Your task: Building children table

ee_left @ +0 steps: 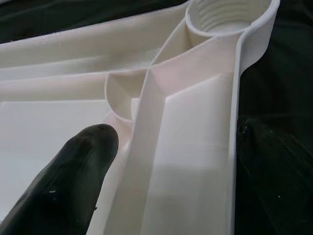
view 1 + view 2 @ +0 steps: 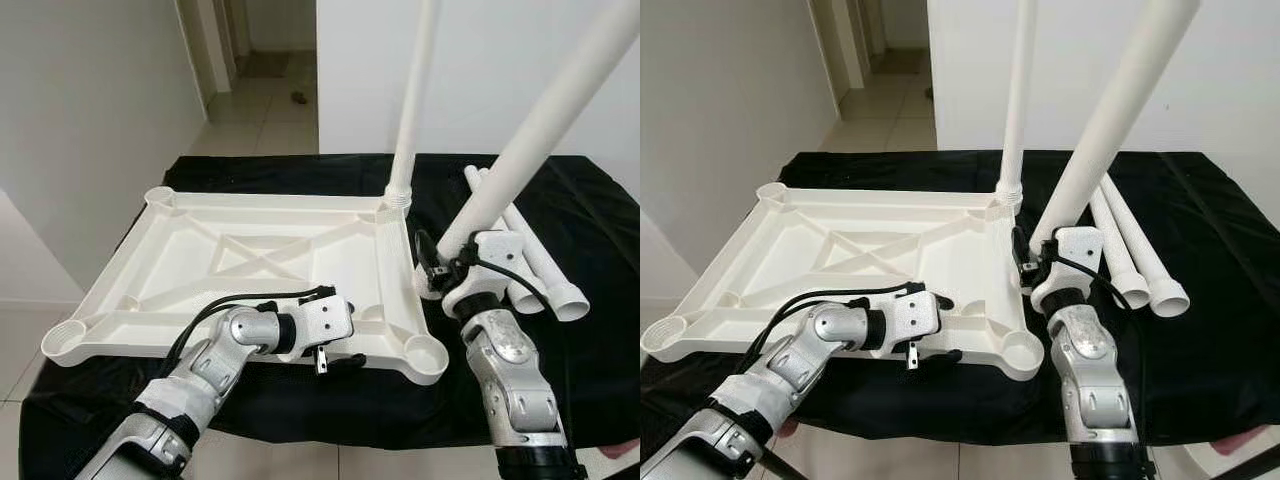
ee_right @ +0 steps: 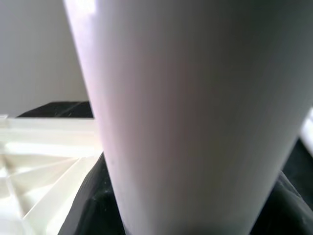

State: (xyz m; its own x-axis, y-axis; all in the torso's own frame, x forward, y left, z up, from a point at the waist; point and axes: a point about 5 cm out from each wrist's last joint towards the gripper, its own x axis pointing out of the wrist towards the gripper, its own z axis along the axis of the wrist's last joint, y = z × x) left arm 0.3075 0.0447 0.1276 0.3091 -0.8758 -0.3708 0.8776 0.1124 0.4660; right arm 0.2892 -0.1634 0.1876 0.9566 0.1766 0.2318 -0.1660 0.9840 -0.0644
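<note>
The right gripper (image 2: 447, 262) clasps a long white plastic leg tube (image 2: 545, 120) beside the upturned white ribbed tabletop (image 2: 250, 250), whose threaded corner socket (image 1: 227, 14) fills the left wrist view past the left gripper (image 2: 335, 362), whose grip I cannot tell.

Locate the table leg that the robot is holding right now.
The leg slants up from the right hand, beside the upturned tabletop's right edge and left of two spare legs lying on black cloth.

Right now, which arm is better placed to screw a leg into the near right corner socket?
Right: its end effector holds a leg beside that socket. The left end effector braces the tabletop.
</note>
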